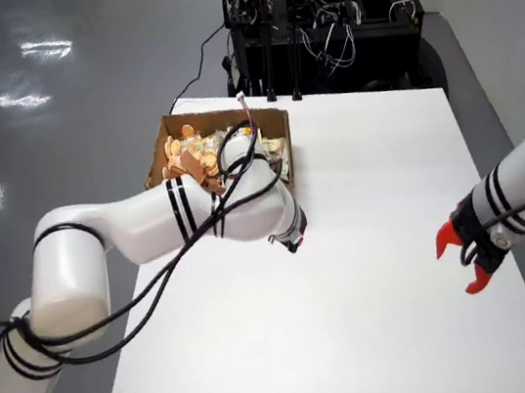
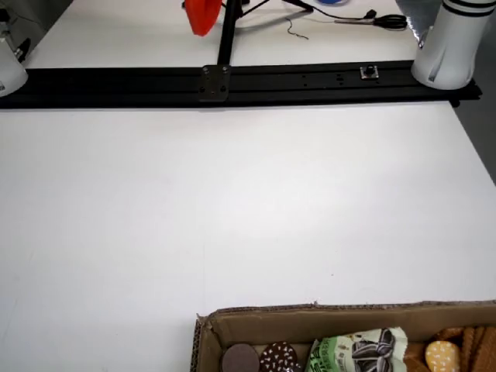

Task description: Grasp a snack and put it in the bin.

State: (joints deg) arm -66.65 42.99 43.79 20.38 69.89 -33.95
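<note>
An open cardboard box (image 1: 156,159) stands at the table's far left in the view from above, filled with several snacks (image 1: 190,158), mostly orange-brown cookies. In the low view across the table, the box wall (image 2: 325,318) runs along the bottom edge, with a green packet (image 2: 358,349) and dark round cookies (image 2: 279,358) inside. My white arm curls over the table from the left. Its gripper (image 1: 294,243) sits low beside the box's near right corner, mostly hidden under the wrist. Only a dark tip with a bit of red shows. No snack is seen in it.
A second white arm with open red fingers (image 1: 465,260) hangs at the table's right side; a red tip (image 2: 201,15) shows in the low view. A black rail (image 2: 310,81) and an arm base (image 2: 453,43) line the far edge. Black equipment racks (image 1: 315,20) stand behind the table.
</note>
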